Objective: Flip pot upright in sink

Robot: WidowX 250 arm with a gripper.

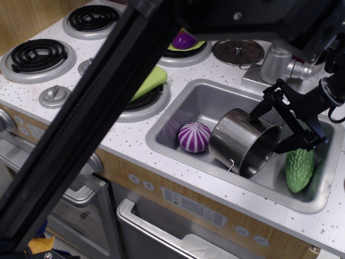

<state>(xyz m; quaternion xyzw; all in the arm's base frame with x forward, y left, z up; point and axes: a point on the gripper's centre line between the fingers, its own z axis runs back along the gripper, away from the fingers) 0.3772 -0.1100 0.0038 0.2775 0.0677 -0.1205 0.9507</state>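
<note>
The shiny steel pot (240, 141) lies tilted on its side in the grey sink (200, 98), its open mouth facing right and towards the front, a thin wire handle hanging at its lower edge. My black gripper (276, 125) is open just right of the pot's mouth. One finger (260, 106) stands above the pot's upper rim and the other (294, 144) is at the rim's right side. The jaws are spread wide around the pot's mouth and hold nothing.
A purple striped ball (194, 136) lies left of the pot, touching or nearly touching it. A green bumpy gourd (299, 169) lies at the sink's right end. A faucet (279, 60) and flat steel lid (237, 51) stand behind the sink. A dark arm bar (97, 118) crosses the left foreground.
</note>
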